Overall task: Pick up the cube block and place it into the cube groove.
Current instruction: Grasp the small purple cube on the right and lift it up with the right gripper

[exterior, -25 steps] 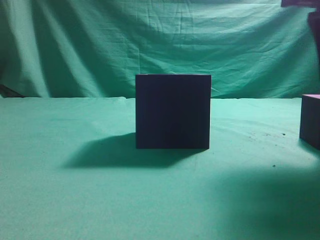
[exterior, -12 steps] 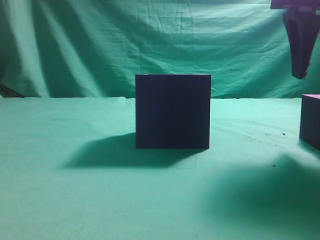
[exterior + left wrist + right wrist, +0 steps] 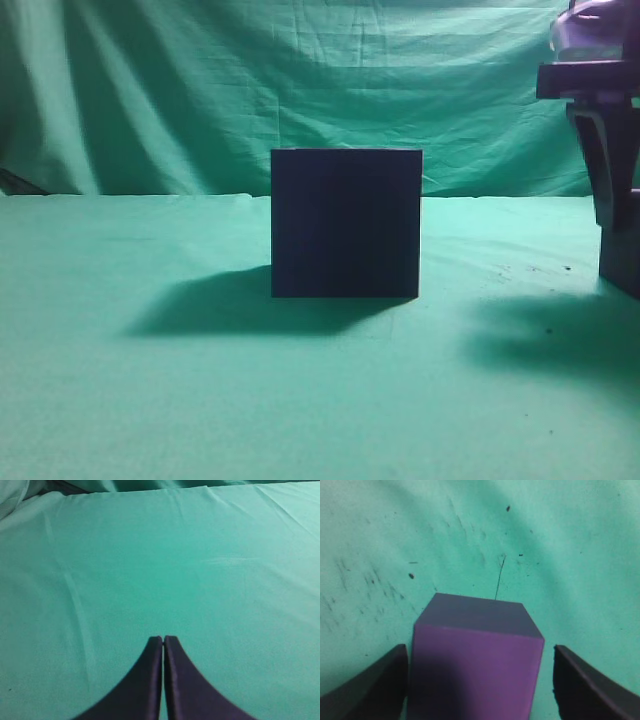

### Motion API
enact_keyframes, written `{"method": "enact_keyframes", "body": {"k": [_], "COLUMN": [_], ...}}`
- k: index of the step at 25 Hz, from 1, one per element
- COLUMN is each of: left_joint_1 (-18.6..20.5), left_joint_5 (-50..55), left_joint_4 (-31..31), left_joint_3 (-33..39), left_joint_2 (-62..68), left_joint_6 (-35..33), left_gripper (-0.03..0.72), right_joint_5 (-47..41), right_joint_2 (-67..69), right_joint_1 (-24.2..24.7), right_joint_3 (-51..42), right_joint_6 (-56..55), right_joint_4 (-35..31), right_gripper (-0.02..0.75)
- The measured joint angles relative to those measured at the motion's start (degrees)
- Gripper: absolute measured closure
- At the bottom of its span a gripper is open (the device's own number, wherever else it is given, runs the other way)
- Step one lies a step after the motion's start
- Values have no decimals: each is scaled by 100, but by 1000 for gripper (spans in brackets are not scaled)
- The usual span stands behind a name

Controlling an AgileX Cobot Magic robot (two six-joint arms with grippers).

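The cube block [image 3: 476,670], navy with a pinkish-purple top, sits on the green cloth between the fingers of my right gripper [image 3: 480,650]. The jaws are open, one on each side of the block, with a small gap on the right. In the exterior view the right gripper [image 3: 628,215] hangs over the block [image 3: 620,265] at the far right edge. The large dark box [image 3: 345,222] stands mid-table; its cube groove is hidden from this height. My left gripper [image 3: 163,640] is shut and empty over bare cloth.
A green cloth [image 3: 150,400] covers the table and the backdrop. Dark specks and a thin thread [image 3: 498,577] lie on the cloth beyond the block. The big box stands well left of the right gripper.
My right gripper has come down from the top right corner of the exterior view to the block's level. The box and the block have not moved.
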State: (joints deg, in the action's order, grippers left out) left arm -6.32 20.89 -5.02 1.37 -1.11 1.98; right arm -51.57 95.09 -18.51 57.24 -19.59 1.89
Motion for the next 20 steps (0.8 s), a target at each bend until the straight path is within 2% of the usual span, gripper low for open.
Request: {"method": "enact_keyframes", "body": {"k": [2, 6, 10, 15, 18, 20], "left_joint_1": [0, 0, 0, 0, 0, 0], "left_joint_5": [0, 0, 0, 0, 0, 0], "left_joint_4": [0, 0, 0, 0, 0, 0], "left_joint_3": [0, 0, 0, 0, 0, 0], "left_joint_2": [0, 0, 0, 0, 0, 0], "left_joint_6": [0, 0, 0, 0, 0, 0], "left_gripper": [688, 688, 688, 688, 688, 688], "right_joint_5": [-34, -174, -574, -1243, -1616, -1792], "right_joint_2": [40, 66, 70, 70, 10, -26], "right_joint_1": [0, 0, -9, -9, -233, -596], "right_joint_3": [0, 47, 394, 1377, 2038, 2440], "right_joint_6": [0, -38, -46, 60, 183, 200], "right_joint_4": [0, 0, 0, -183, -400, -447], "right_gripper": [181, 323, 311, 311, 311, 311]}}
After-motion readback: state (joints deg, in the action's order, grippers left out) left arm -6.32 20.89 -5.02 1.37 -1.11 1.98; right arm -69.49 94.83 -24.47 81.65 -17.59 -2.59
